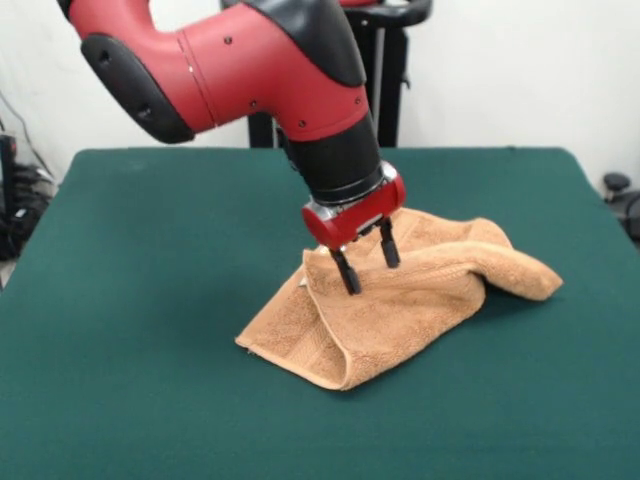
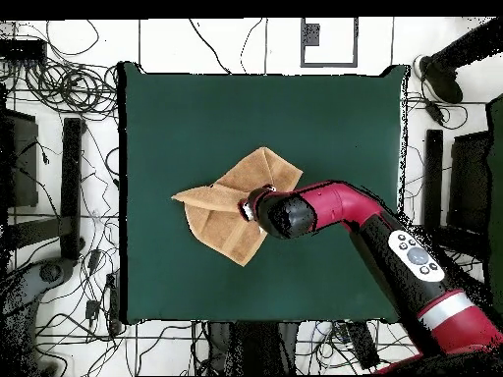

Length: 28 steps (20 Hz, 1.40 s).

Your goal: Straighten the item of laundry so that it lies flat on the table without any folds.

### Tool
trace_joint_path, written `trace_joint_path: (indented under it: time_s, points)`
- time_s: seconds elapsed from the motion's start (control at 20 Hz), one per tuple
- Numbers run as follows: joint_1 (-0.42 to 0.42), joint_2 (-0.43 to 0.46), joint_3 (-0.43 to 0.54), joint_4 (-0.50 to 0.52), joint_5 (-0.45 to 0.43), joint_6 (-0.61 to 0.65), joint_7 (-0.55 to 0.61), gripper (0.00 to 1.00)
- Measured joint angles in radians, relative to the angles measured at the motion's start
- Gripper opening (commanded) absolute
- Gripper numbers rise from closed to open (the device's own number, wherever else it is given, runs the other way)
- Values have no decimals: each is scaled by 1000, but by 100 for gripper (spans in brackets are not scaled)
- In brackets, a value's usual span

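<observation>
The table point(image 1: 130, 400) carries only the towel point(image 1: 400, 320), crumpled near its middle. Cables point(image 2: 59, 69) cover the floor around it. The arm point(image 1: 250, 60) slants down from above, and its pincer point(image 1: 366, 262) has fingers apart, tips at the top of the towel. The folded towel runs diagonally, a folded corner nearest the camera.

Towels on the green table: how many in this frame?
1. The towel lies folded and crumpled near the middle of the table, directly under the open pincer. Its folds could hide something small, but no second towel shows in either view.
</observation>
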Motion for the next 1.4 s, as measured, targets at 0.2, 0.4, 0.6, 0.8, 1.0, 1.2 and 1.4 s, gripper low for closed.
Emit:
trace_joint_path:
  time_s: [0.2, 0.4, 0.6, 0.8, 1.0, 1.2, 1.4]
  points:
    - [-13, 34, 6, 0, 0, 13, -51, 100]
    - [-19, 45, 7, 0, 0, 30, -86, 100]
    - [-26, 54, 10, 0, 0, 34, -103, 100]
    - [-32, 57, 11, 0, 0, 34, -104, 100]
    - [-31, 56, 13, 0, -2, 34, -104, 100]
    - [-31, 56, 15, 0, -4, 34, -104, 100]
    - [-31, 56, 20, 0, -12, 34, -104, 100]
